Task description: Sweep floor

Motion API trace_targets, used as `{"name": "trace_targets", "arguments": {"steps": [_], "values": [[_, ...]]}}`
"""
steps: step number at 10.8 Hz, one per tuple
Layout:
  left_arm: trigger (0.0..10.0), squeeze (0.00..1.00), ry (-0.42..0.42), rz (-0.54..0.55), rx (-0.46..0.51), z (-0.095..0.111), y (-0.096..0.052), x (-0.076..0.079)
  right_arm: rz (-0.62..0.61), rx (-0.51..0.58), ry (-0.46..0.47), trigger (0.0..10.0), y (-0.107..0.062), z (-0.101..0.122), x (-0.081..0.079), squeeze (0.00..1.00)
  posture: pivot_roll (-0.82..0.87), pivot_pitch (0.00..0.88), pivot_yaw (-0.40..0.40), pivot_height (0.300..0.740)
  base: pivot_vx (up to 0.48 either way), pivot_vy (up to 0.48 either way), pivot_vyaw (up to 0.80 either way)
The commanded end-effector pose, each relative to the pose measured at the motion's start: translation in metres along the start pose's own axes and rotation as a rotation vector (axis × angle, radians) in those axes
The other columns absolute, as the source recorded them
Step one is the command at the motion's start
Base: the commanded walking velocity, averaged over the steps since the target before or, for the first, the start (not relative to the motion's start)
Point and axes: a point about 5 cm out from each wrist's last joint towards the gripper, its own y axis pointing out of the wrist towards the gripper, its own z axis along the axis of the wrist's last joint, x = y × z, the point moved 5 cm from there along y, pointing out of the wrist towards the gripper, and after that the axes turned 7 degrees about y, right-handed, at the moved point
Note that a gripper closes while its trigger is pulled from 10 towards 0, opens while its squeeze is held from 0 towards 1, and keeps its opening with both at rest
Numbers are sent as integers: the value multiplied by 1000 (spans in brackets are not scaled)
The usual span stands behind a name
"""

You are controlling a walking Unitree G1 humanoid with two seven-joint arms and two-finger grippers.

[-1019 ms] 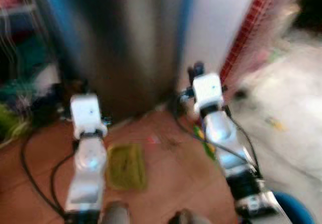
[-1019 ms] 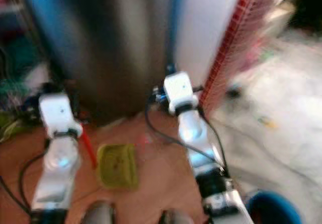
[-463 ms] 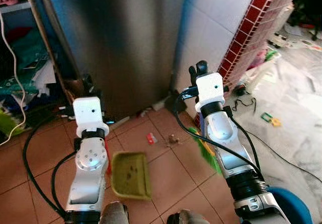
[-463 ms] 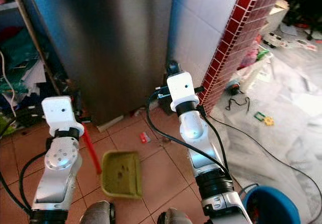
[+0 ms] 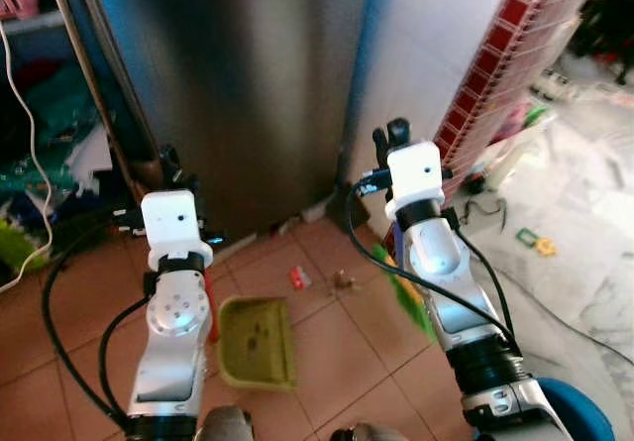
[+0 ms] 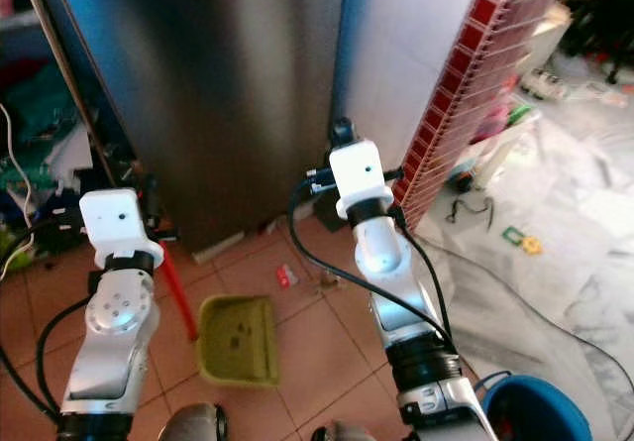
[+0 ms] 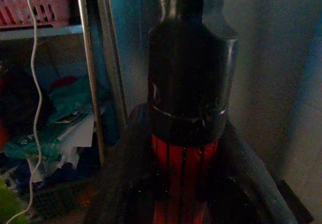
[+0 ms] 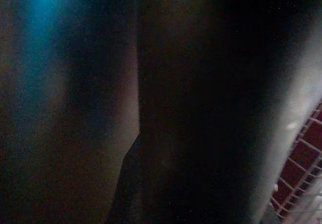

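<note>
Left gripper (image 7: 186,133): I see my fingers clamped on the red handle (image 6: 178,297).
Right gripper (image 5: 388,144): grip, I cannot tell.
Dustpan (image 5: 256,342): one, green, on floor tiles (image 5: 347,362) between my arms.
Scraps (image 5: 299,277): two, beyond it.
Bucket (image 6: 535,411): one, blue, far right.

Left pincer (image 7: 187,183) clamps a red-and-black handle (image 7: 187,118) — pink basket (image 7: 30,5) on a shelf beyond.

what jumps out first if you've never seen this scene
A green dustpan lies on the terracotta tile floor between the two silver arms, on a red handle running up to the left end effector. Behind stands a tall steel refrigerator, with small litter at its foot.
</note>
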Motion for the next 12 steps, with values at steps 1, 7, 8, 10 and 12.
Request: {"name": "trace_targets", "arguments": {"steps": [1,7,8,10,12], "values": [[10000,0,-9,9,63,17,3,-3,17,65,-17,10000,4,17,-1,0,17,59,-62,740,259,0,625],[10000,0,-8,17,69,18,6,-3,32,67,-12,10000,6,17,-3,0,20,48,-66,740,262,0,0],[10000,0,-8,21,70,18,6,-3,34,68,-11,10000,6,17,-4,0,22,49,-68,740,259,0,0],[10000,0,-10,26,69,18,5,-3,39,68,-12,10000,5,17,-5,0,20,51,-68,740,294,142,0],[10000,0,-11,28,66,18,5,-3,48,69,-11,10000,5,18,-6,0,17,56,-72,740,306,369,338]]}}
